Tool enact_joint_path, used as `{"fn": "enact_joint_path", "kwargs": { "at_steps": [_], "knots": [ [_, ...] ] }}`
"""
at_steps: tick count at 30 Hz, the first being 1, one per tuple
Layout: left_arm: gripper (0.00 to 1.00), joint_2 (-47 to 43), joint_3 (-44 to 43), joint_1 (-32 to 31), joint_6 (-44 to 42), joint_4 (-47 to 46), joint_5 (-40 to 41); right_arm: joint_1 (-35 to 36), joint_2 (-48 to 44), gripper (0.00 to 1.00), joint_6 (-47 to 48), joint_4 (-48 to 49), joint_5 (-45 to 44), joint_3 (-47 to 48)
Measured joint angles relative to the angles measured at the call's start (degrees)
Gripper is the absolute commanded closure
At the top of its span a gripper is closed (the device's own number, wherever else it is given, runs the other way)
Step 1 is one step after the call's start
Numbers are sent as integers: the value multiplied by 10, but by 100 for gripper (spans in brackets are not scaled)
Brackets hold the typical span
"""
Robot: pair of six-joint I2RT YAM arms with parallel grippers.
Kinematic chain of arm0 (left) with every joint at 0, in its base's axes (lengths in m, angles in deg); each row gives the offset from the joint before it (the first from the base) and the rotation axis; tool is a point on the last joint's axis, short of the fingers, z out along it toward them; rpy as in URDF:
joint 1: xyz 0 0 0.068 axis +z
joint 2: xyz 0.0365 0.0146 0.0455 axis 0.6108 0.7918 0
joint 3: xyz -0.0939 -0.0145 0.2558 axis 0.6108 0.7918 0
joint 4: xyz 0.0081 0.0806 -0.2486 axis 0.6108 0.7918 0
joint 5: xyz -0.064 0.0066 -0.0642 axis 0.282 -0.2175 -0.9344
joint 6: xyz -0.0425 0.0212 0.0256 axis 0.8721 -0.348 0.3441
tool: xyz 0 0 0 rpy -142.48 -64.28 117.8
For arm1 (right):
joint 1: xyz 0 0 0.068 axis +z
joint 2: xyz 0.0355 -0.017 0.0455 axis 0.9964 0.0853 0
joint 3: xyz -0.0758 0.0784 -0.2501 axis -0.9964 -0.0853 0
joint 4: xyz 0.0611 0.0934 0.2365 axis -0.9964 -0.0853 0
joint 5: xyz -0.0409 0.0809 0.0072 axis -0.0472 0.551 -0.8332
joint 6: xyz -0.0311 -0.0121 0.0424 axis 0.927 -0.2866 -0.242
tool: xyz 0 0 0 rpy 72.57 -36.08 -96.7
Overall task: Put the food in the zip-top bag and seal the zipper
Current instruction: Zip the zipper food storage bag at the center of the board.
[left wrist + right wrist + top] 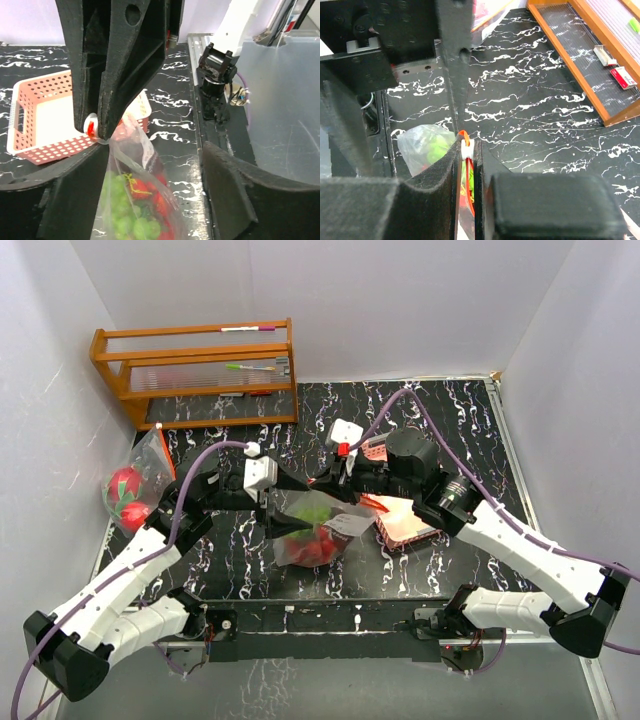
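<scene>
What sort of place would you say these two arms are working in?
Most likely a lab test cell for robot manipulation: plain white walls box in a black marbled table, and staged props, a wooden rack and a pink basket, sit on it.

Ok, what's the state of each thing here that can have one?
Middle bag: holds grapes and red fruit; top pinched, seal unclear.
Zipper slider: clamped by the right fingers.
Right fingers: shut on the zipper slider.
Left fingers: open, either side of the middle bag.
Basket: empty.
Side bag: holds a dragon fruit, untouched.
</scene>
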Motion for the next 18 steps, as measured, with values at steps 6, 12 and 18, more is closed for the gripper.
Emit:
{"fn": "enact_joint_path", "kwargs": {
  "at_steps": [6,12,18],
  "knots": [
    [3,4,-2,0,-22,5,-19,0,1,92,3,-7,4,6],
    [3,0,-1,0,-2,-4,18,0,1,92,3,-7,11,8],
    [11,-7,0,0,1,-16,42,2,1,92,3,-10,29,14]
  ]
}}
